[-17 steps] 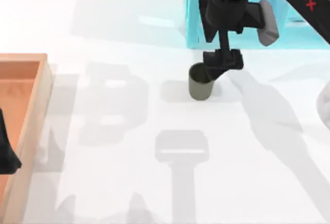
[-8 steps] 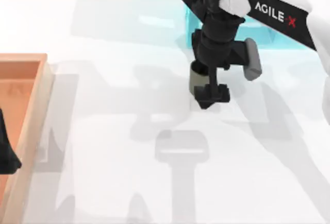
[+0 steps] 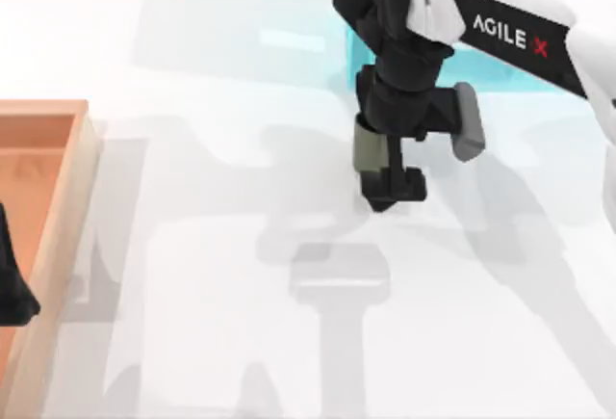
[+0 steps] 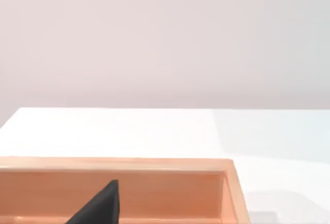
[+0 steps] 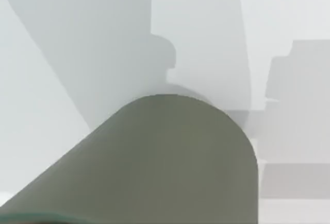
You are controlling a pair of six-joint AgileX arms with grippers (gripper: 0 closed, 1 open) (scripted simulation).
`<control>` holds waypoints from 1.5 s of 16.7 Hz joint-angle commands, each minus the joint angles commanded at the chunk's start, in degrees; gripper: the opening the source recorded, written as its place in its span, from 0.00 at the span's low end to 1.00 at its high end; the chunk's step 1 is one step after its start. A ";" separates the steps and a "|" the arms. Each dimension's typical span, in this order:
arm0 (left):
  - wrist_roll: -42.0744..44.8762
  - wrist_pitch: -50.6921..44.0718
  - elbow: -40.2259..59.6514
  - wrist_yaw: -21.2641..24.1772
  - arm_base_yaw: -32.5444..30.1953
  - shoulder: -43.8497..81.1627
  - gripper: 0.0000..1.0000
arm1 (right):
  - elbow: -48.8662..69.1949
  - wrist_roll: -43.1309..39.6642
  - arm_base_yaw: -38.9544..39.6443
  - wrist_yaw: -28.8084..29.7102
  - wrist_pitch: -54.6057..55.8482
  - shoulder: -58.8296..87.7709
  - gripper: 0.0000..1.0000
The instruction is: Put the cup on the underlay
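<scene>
Cup: small matte olive-grey handleless cup point(image 3: 367, 144) now rising off white bench point(image 3: 192, 246) w/ right arm.
Right claw point(image 3: 390, 183): pinching cup.
Left claw point(image 3: 12, 284): parked by wooden tray point(image 3: 67, 197), grip state can't tell.
Next: carrying to underlay, prob.

Desk point(image 3: 212, 72) centre unobstructed. Left edge blocked by wooden tray point(image 3: 58, 236); far right blocked by turquoise shelf point(image 3: 500, 67).

The right arm point(image 3: 510, 29) reads "AGILE X", apparently with a red X.
</scene>
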 joint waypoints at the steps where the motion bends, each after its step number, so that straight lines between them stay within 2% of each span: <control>1: 0.00 0.00 0.00 0.00 0.00 0.00 1.00 | 0.00 0.00 0.00 0.00 0.00 0.00 0.85; 12: 0.00 0.00 0.00 0.00 0.00 0.00 1.00 | 0.00 0.00 0.00 0.00 0.00 0.00 0.02; 22: 0.00 0.00 0.00 0.00 0.00 0.00 1.00 | -0.03 0.05 -0.21 0.01 -0.02 0.00 0.00; 25: 0.00 0.00 0.00 0.00 0.00 0.00 1.00 | -2.04 -3.41 -1.33 0.28 -0.29 -1.29 0.00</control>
